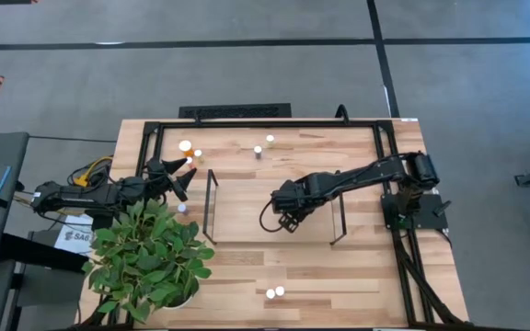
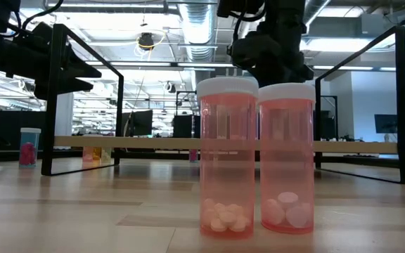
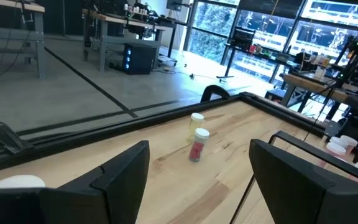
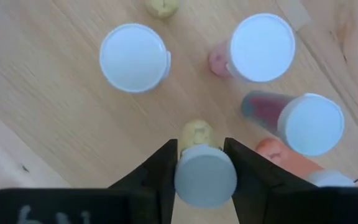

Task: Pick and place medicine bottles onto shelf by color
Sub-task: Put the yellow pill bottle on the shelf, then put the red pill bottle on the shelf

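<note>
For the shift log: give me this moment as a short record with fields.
right gripper: over the shelf, shut on a white-capped yellow bottle
left gripper: open, empty, near the table's far left corner
bottles on shelf under the right gripper: at least four more, white-capped
front pair: two pink pill bottles side by side
plant: front left corner

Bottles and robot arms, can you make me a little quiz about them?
1. True or false: the right gripper holds a bottle.
2. What stands at the table's front left corner? A) plant B) lamp C) teapot
3. Fill in: the left gripper is ____ (open or shut).

Key: 1 true; 2 A; 3 open.
</note>
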You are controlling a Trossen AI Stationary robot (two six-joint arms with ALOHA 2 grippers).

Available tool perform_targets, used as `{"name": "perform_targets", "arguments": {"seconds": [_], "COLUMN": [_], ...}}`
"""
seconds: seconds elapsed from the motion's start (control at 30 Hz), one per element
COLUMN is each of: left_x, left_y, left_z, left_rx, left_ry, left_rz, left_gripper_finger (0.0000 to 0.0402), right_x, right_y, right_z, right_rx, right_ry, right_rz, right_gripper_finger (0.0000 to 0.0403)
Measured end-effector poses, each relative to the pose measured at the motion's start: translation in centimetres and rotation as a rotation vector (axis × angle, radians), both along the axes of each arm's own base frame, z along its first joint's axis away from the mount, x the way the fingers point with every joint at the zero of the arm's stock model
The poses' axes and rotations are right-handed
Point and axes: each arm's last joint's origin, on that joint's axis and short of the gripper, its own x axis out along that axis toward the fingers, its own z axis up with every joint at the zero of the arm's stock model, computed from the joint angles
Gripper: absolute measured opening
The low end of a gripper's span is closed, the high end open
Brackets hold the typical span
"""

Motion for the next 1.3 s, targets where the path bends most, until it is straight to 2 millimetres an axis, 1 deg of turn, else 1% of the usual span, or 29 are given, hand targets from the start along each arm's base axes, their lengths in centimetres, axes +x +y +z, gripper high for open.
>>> {"name": "perform_targets", "arguments": {"seconds": [0.33, 0.63, 0.77, 0.9, 1.0, 1.1, 1.3], "left_x": [0.0, 0.0, 0.0, 0.0, 0.0, 0.0, 0.0], "left_y": [0.0, 0.0, 0.0, 0.0, 0.0, 0.0, 0.0], "left_z": [0.0, 0.0, 0.0, 0.0, 0.0, 0.0, 0.0], "left_rx": [0.000, 0.000, 0.000, 0.000, 0.000, 0.000, 0.000], "left_ry": [0.000, -0.001, 0.000, 0.000, 0.000, 0.000, 0.000], "left_rz": [0.000, 0.000, 0.000, 0.000, 0.000, 0.000, 0.000], "left_gripper_finger": [0.0265, 0.0265, 0.0265, 0.0265, 0.0265, 0.0265, 0.0265], "right_x": [0.3, 0.3, 0.1, -0.2, -0.4, -0.3, -0.4], "right_y": [0.1, 0.0, 0.0, 0.0, -0.1, -0.2, -0.1], "right_z": [0.1, 0.1, 0.4, 1.1, 2.0, 3.2, 6.3], "right_rx": [0.003, -0.016, -0.012, -0.010, -0.017, -0.058, -0.094], "right_ry": [-0.032, -0.042, -0.048, -0.058, -0.063, -0.078, -0.098], "right_rz": [0.002, -0.023, -0.040, -0.053, -0.067, -0.074, -0.102], "right_gripper_finger": [0.0170, 0.0219, 0.0240, 0.0249, 0.0250, 0.0250, 0.0250]}}
